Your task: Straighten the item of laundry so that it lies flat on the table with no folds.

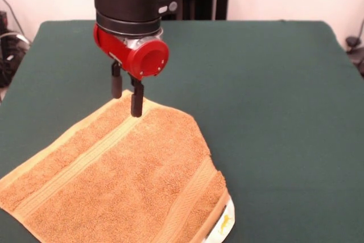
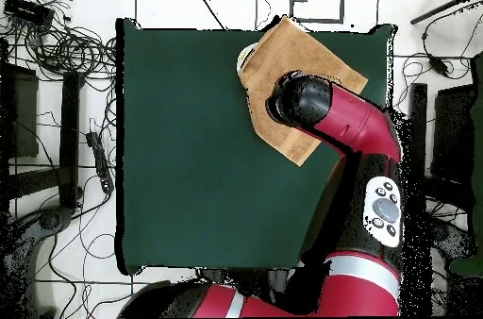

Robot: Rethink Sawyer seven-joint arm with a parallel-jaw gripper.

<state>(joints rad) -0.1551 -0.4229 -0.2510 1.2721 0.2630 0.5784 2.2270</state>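
The towel [image 1: 119, 180] is rough, looped terry cloth in matt orange-tan, with flatter woven bands and a smooth white tag [image 1: 223, 224] at one corner. The worktop [image 1: 273, 101] wears a plain matt green cloth like felt. The hand [image 1: 126, 96] has matt black fingers under a glossy red plastic housing and a shiny metal ring.
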